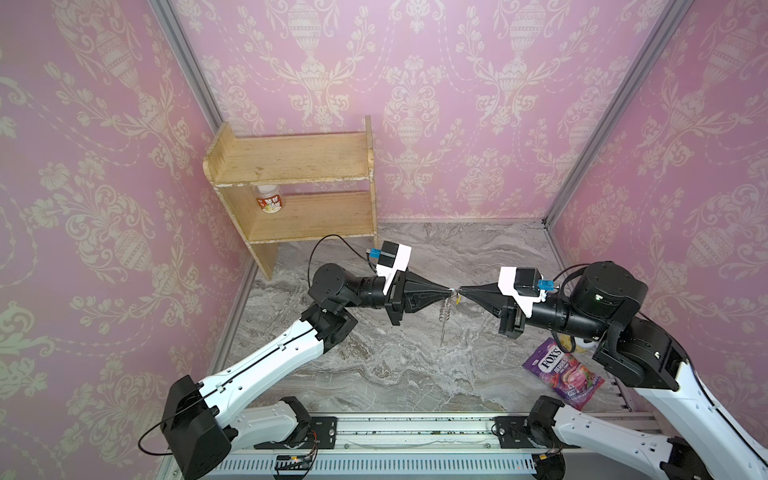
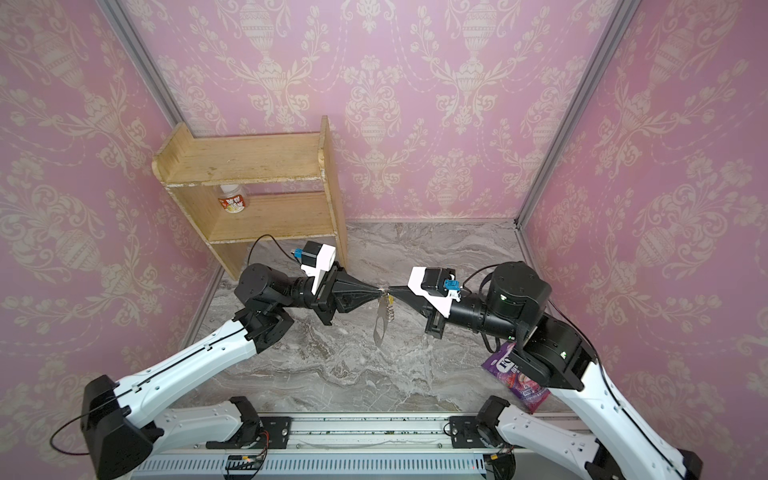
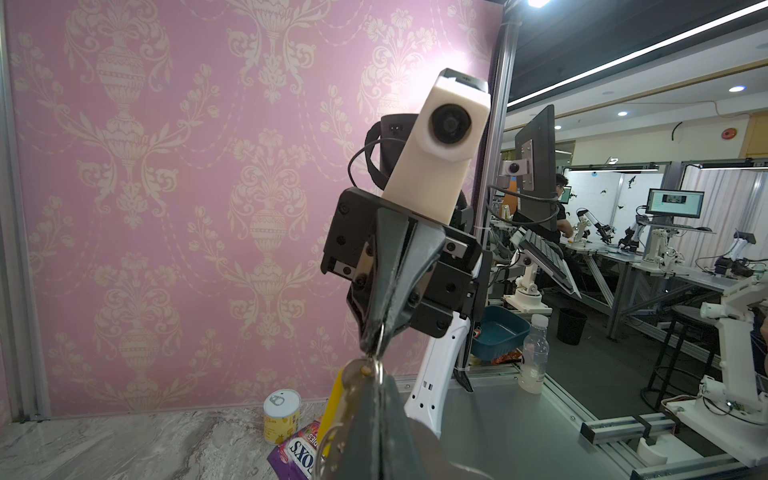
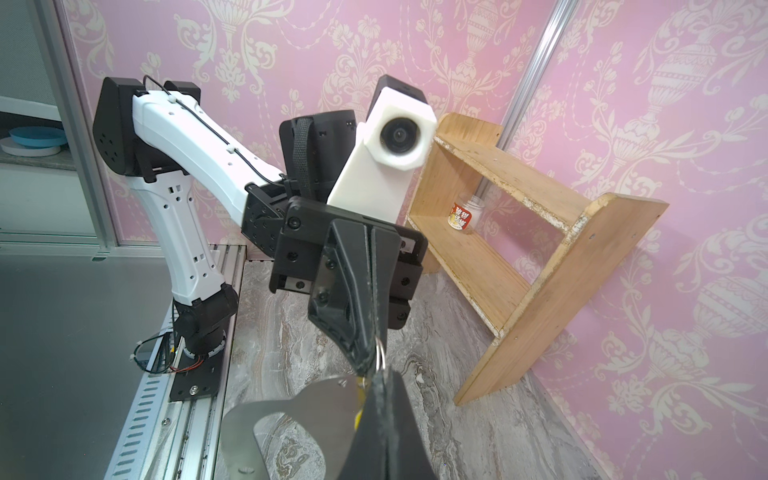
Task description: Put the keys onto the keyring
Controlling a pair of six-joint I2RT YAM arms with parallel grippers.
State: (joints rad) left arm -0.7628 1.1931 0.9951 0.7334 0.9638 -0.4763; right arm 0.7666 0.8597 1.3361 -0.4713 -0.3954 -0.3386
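Black left gripper (image 1: 450,289) is clamped on the small silver ring (image 4: 379,353) of the flat grey metal keyring (image 2: 380,328), which hangs below its tip. Black right gripper (image 1: 461,291), tip-to-tip, pinches the same ring, with the tiny yellow plastic key (image 1: 457,297) just beneath.

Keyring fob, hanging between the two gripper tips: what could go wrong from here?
1. The left gripper and right gripper pinch tip to tip at the small split ring; a slip could drop the keyring fob and yellow key tag onto the marble tabletop.
2. Pulling apart could bend the ring.
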